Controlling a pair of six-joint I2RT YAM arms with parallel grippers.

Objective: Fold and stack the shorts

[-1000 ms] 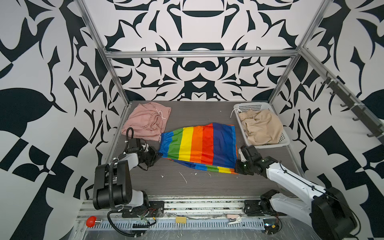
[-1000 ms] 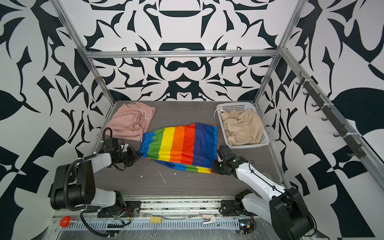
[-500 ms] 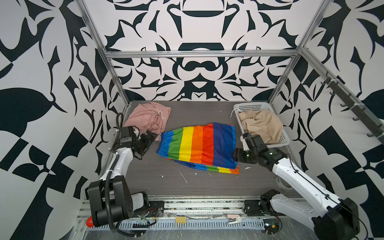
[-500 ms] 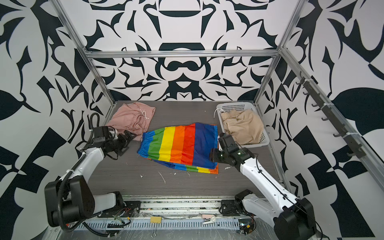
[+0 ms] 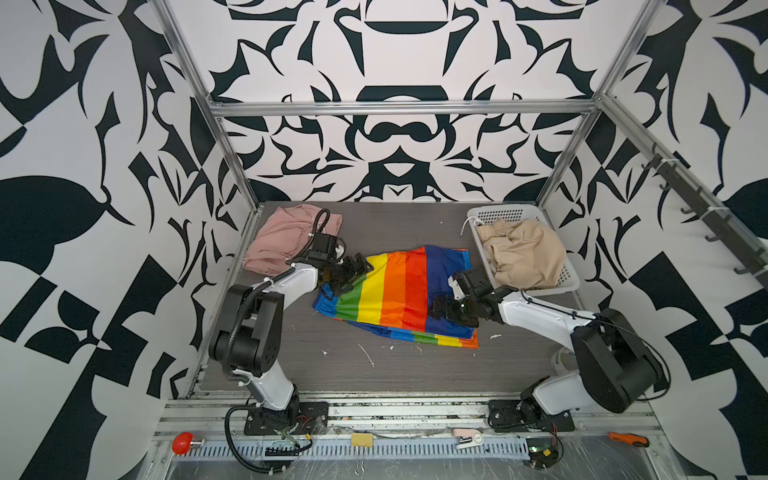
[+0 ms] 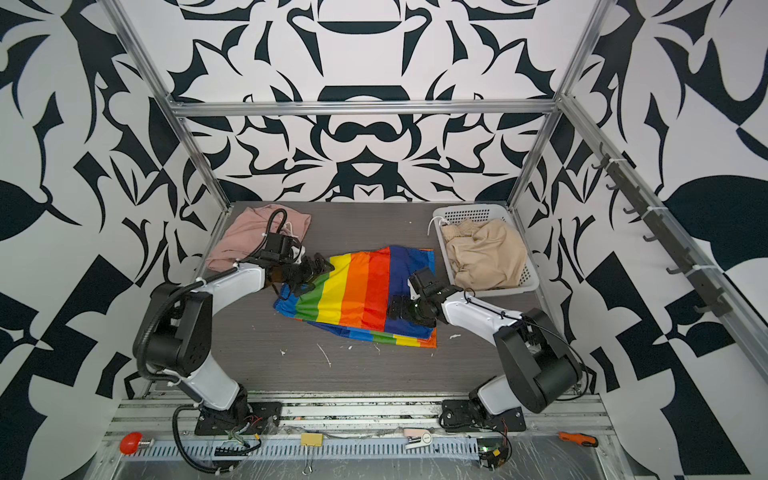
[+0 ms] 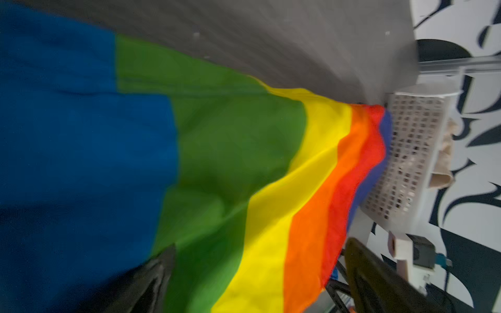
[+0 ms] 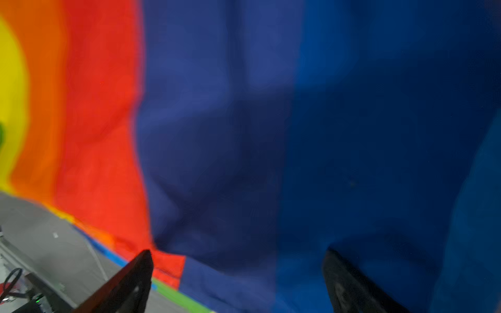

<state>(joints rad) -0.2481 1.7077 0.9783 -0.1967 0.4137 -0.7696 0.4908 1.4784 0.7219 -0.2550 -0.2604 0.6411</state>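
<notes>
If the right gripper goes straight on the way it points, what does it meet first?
Most likely the rainbow-striped shorts: the open right gripper aims at their blue stripe; depth is unclear.

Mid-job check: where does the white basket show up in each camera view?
In a top view: white basket at the far right corner.
In a top view: white basket, same corner.
Left wrist: past the rainbow shorts' red stripe.
Right wrist: not in it.
Shared landmark: the rainbow shorts.

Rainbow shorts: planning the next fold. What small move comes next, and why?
Probably lower and close on the rainbow shorts: the left end effector stands open over the green side, the right end effector open over the blue, neither gripping.
</notes>
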